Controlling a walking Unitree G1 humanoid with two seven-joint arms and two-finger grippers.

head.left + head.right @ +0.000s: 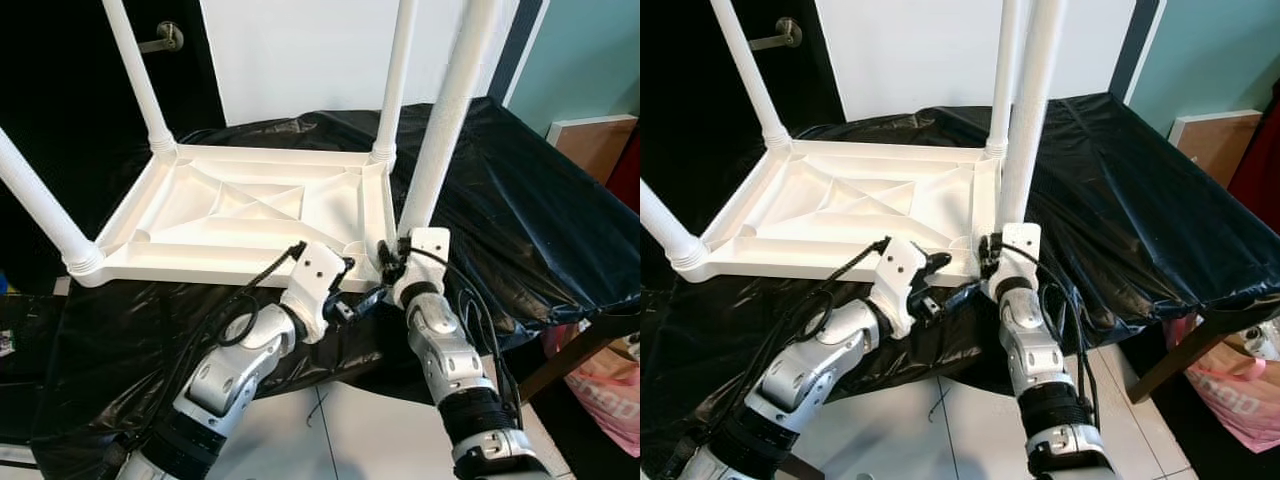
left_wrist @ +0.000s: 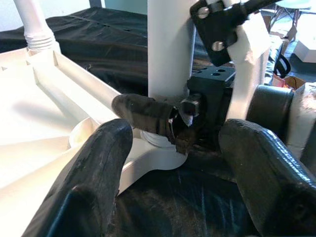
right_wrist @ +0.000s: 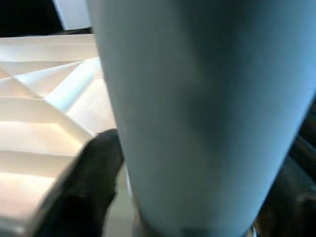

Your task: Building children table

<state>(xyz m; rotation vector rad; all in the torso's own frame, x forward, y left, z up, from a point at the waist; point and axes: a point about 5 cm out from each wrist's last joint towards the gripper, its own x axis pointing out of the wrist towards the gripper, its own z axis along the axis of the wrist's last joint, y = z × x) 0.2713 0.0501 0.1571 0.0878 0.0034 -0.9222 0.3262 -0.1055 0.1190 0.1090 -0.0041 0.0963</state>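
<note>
A white plastic children's table (image 1: 240,210) lies upside down on a black sheet. Three white legs (image 1: 135,70) stand up from its far-left, near-left and far-right corners. At the near right corner a fourth leg (image 1: 445,120) stands upright in its socket, and my right gripper (image 1: 398,258) is shut on its base. In the right wrist view this leg (image 3: 197,113) is pressed close, with one finger (image 3: 84,182) beside it. My left gripper (image 1: 352,292) is open just left of that corner, below the table's near edge. Its fingers (image 2: 94,182) are spread wide and hold nothing.
The black plastic sheet (image 1: 520,200) covers a larger table and hangs over its edges. A dark door with a handle (image 1: 165,38) is behind on the left. A wooden board (image 1: 595,140) and a pink bag (image 1: 610,390) are on the right, over white floor tiles (image 1: 360,430).
</note>
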